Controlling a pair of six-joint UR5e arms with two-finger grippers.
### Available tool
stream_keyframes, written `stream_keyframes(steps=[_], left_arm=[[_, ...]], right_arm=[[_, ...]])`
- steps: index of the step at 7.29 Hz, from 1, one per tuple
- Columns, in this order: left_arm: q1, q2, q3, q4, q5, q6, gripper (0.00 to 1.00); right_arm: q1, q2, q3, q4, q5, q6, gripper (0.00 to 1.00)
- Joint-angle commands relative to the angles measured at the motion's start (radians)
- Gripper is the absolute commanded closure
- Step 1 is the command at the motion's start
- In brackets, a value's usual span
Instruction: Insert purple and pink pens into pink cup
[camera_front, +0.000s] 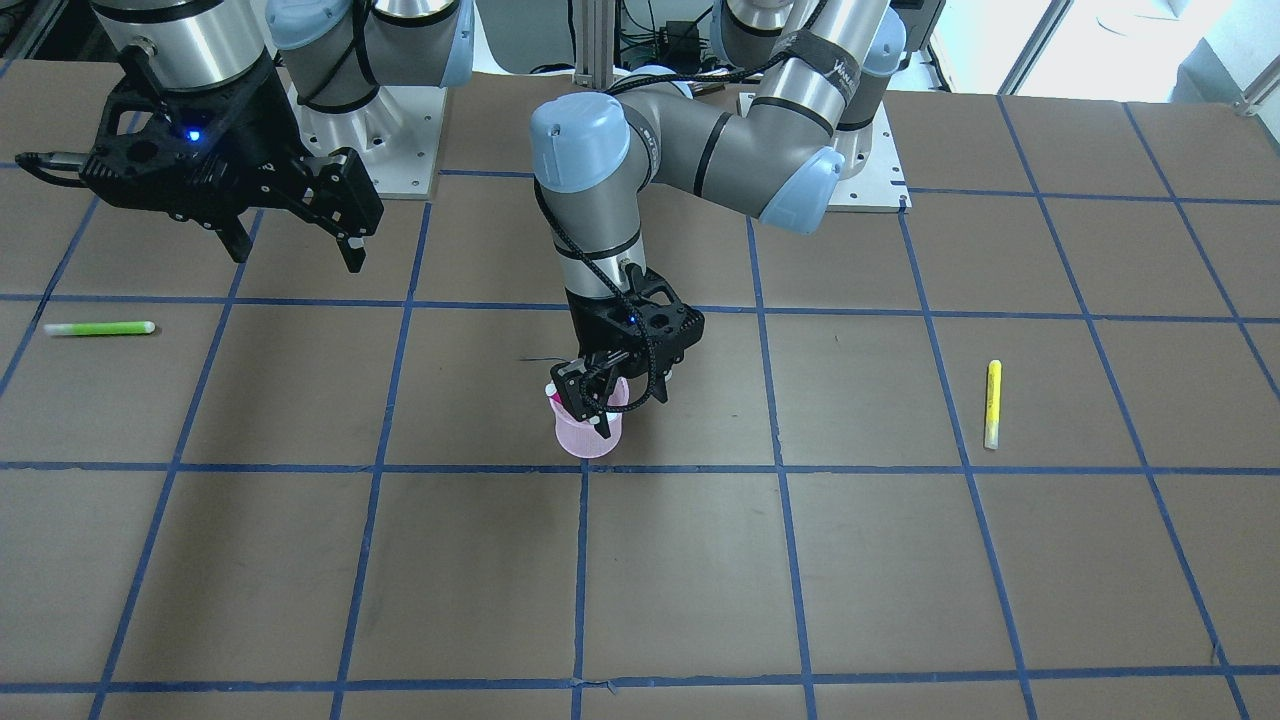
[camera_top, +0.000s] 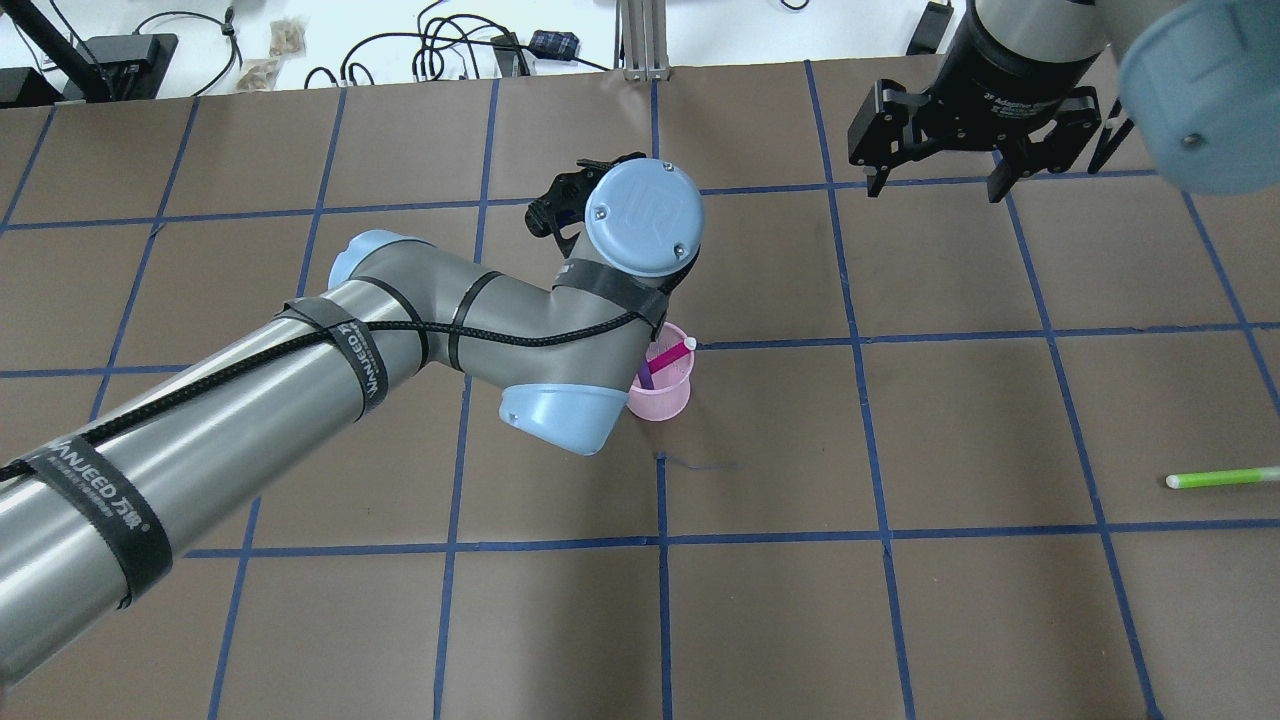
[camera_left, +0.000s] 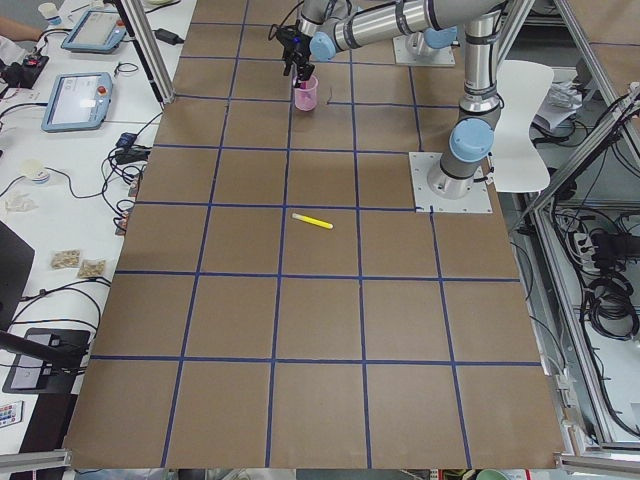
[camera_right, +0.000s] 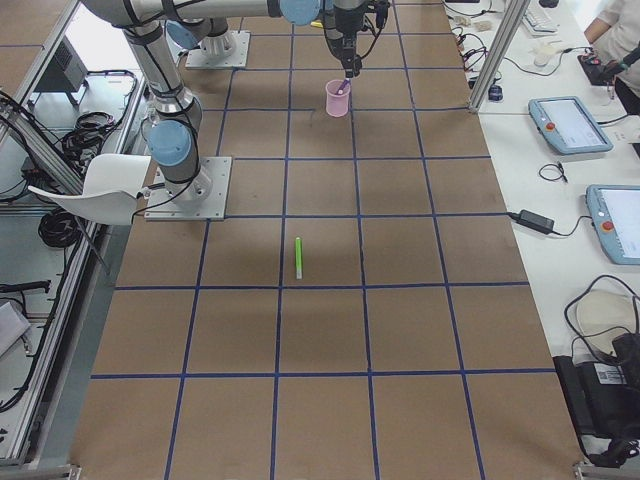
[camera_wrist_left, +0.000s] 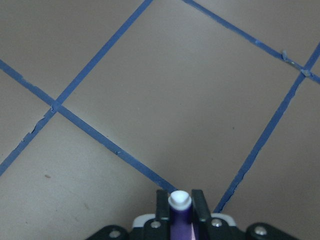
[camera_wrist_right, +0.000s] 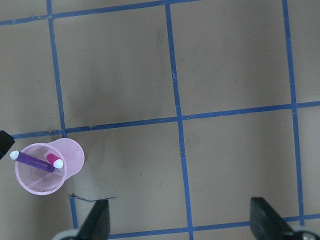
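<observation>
a: what is the left gripper (camera_front: 592, 408) doing at the cup?
b: its fingers (camera_wrist_left: 161, 202) are opening, one on each side of the purple pen (camera_wrist_left: 179, 222), just under the white cap. it lets go of the top end so the lower end can go down into the pink cup (camera_top: 665, 400).
a: so is that pen in?
b: its lower part is inside the rim and leans across the cup. the capped end pokes out over the edge on the gripper's side. i judge it is in and being let go.
a: and the pink pen (camera_top: 668, 351)?
b: it is in the cup too, propped on the wall with its white tip just over the rim. whether the two pens touch inside, i cannot tell.
a: where does the cup stand?
b: upright near the middle of the table (camera_front: 700, 560), where the left arm reaches it from above.
a: the right gripper (camera_top: 935, 188)?
b: wide open and empty. it hangs high on the right, well apart from the cup, and looks parked there to keep clear.
a: the other pens?
b: a green pen (camera_front: 100, 328) lies flat far out on the right, and a yellow pen (camera_front: 993, 403) far out on the left. neither belongs to the task.
a: what comes next?
b: probably opening the fingers fully and lifting straight up. the mesh cup looks light, so a sideways drag could tip it.
</observation>
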Motion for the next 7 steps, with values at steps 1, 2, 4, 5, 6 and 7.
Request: stream_keyframes(steps=[1,2,4,5,6,7], left_arm=[[0.018,0.037,0.014,-0.013,-0.011,0.135,0.0],[0.051,0.05,0.031,-0.016,-0.078,0.33,0.0],[0.198,0.091,0.125,-0.242,-0.259,0.585,0.0],[0.251,0.109,0.179,-0.324,-0.299,0.833,0.0],[0.298,0.128,0.212,-0.42,-0.33,0.898,0.0],[0.384,0.137,0.201,-0.444,-0.344,0.906,0.0]], right_arm=[[0.0,0.002,0.0,0.0,0.0,0.0,0.0],[0.002,0.002,0.0,0.0,0.0,0.0,0.0],[0.002,0.002,0.0,0.0,0.0,-0.002,0.0],[0.002,0.002,0.0,0.0,0.002,-0.002,0.0],[0.002,0.002,-0.002,0.0,0.002,-0.002,0.0],[0.002,0.002,-0.002,0.0,0.002,-0.002,0.0]])
